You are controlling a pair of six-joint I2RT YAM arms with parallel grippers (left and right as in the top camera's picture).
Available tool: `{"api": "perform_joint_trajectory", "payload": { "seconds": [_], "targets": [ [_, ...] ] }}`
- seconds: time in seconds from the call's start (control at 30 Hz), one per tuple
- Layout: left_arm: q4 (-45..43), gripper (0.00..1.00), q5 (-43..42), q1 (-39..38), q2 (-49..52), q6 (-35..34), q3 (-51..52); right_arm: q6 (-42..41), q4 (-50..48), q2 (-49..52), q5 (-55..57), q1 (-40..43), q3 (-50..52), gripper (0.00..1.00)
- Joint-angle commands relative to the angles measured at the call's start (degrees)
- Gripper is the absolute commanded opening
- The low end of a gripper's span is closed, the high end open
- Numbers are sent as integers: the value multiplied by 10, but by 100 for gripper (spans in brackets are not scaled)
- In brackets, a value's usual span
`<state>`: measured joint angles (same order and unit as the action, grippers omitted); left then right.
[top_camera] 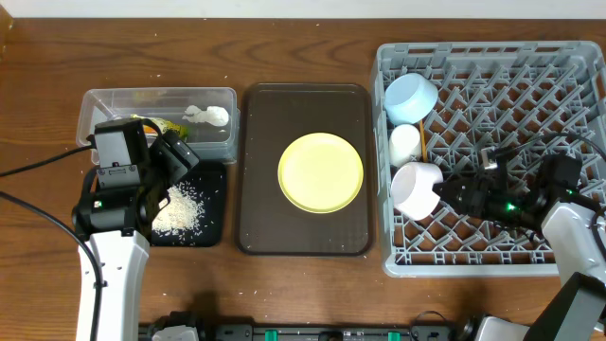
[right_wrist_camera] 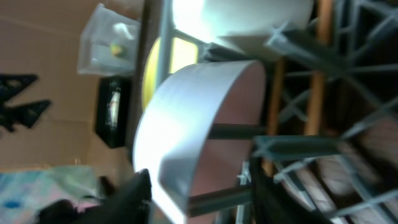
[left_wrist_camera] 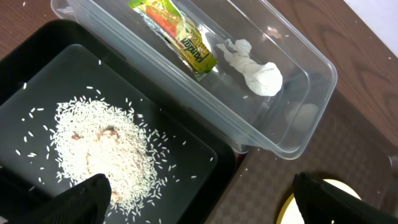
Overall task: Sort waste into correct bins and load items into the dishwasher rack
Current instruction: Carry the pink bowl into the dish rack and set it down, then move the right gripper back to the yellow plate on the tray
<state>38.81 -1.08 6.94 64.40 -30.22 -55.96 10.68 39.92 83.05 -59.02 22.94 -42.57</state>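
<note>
**Left gripper** (top_camera: 178, 156) (left_wrist_camera: 208, 202): jaws spread wide, holding nothing. Directly beneath it lies the shallow black rectangular tray (top_camera: 213, 204) (left_wrist_camera: 186, 134), carrying a heap of loose white rice grains (top_camera: 180, 208) (left_wrist_camera: 99, 152) with stray grains around it. Just beyond the fingertips, touching the tray's far edge, stands the clear plastic rectangular tub (top_camera: 156, 95) (left_wrist_camera: 292, 124). Inside the tub are a small yellow-green-orange snack wrapper (top_camera: 161, 123) (left_wrist_camera: 177, 37) and, beside it, a crumpled white tissue (top_camera: 208, 116) (left_wrist_camera: 255, 71).

**Right gripper** (top_camera: 445, 194) (right_wrist_camera: 189, 196): reaches into the large square grey plastic dishwasher rack (top_camera: 473, 268). Its fingers straddle the wall of the pale pink-white bowl (top_camera: 415, 188) (right_wrist_camera: 186, 112), which rests on its side among the pegs. Whether the fingers press the wall or stand clear of it cannot be told. Beyond the bowl, along the same side of the rack, sit a small white cup (top_camera: 405, 144) and a light blue bowl (top_camera: 410, 98), with thin wooden chopsticks (right_wrist_camera: 321, 68) beside the cup.

**Between the two grippers**: a yellow round plate (top_camera: 320, 171) lies flat on a dark brown serving tray (top_camera: 303, 114).
</note>
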Motion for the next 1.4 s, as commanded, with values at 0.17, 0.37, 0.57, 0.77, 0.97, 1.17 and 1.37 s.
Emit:
{"api": "perform_joint_trajectory", "payload": {
  "seconds": [0.17,0.37,0.57,0.77,0.97,1.17,1.37],
  "targets": [
    [2,96,7,2,1,-5,-6,-52,-9,2,30,4,-47,62],
    [2,96,7,2,1,-5,-6,-64,68,1,99,-21,-148,63],
    [2,96,7,2,1,-5,-6,-71,152,1,256,-101,-254,63],
    [2,96,7,2,1,-5,-6,-107,171,1,393,-235,-306,61],
    [2,96,7,2,1,-5,-6,-159,167,5,525,-363,-305,46],
    [2,96,7,2,1,-5,-6,-217,140,17,629,-440,-296,45],
    [2,96,7,2,1,-5,-6,-235,85,42,594,-490,-289,42]
  ]
}}
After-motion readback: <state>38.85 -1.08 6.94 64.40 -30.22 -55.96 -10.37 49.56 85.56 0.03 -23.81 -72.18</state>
